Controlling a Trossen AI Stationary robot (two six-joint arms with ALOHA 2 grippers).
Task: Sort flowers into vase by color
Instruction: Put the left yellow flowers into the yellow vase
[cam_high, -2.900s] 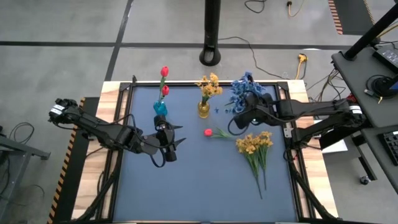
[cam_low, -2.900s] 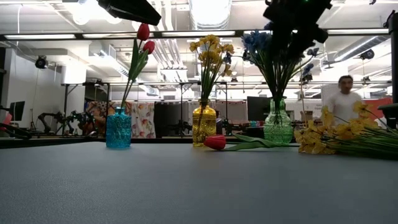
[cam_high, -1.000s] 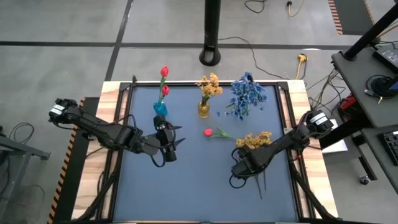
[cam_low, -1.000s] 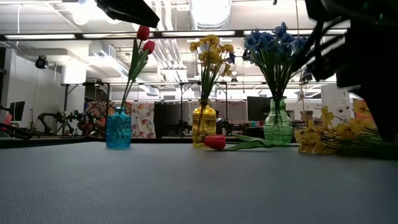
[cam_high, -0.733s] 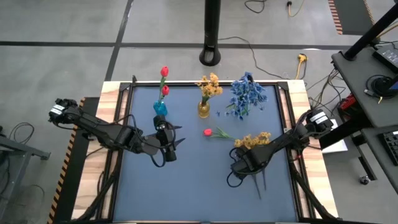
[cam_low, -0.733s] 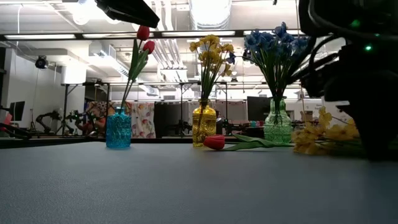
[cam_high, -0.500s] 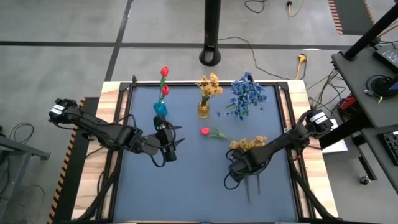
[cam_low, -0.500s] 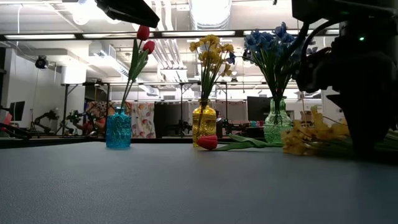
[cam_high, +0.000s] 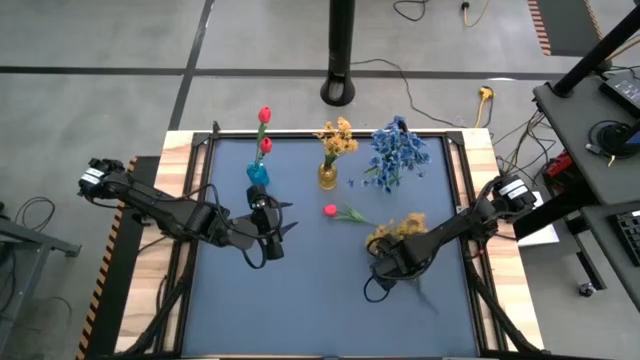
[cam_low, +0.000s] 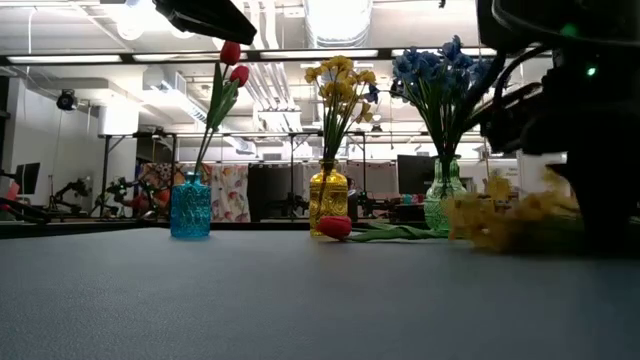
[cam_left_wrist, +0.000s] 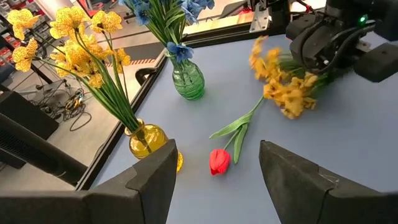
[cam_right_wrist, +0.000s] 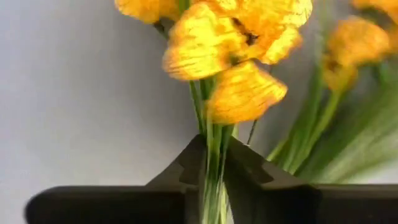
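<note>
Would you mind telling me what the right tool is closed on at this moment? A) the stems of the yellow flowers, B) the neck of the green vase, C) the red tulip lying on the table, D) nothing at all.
A: in the right wrist view the right tool pinches the green stems of the yellow flowers, while the red tulip lies apart on the table.

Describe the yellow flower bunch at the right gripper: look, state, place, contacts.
The yellow flower bunch is a cluster of artificial-looking yellow blossoms on thin green stems. It is on the mat's right half, near the green vase, apart from the loose red tulip. The right gripper is shut on its stems just below the blossoms.
</note>
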